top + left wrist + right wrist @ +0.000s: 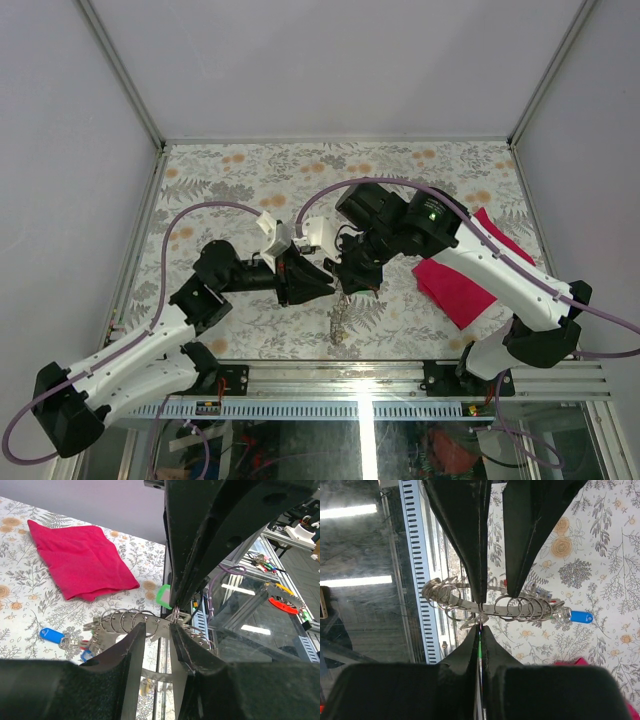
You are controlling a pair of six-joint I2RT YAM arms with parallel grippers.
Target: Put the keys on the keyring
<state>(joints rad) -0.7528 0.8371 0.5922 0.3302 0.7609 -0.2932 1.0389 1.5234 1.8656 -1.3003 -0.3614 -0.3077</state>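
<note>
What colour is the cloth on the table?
Plain crimson red cloth, no pattern; it shows best in the left wrist view.

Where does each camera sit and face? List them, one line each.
Top external: overhead, looking down on the table; left arm and right arm show.
Left wrist: faces rightward past its own jaws at the keyring, green key, red cloth beyond.
Right wrist: looks down past its own jaws at the keyring.
Shared: both wrists see keyring and blue key.
</note>
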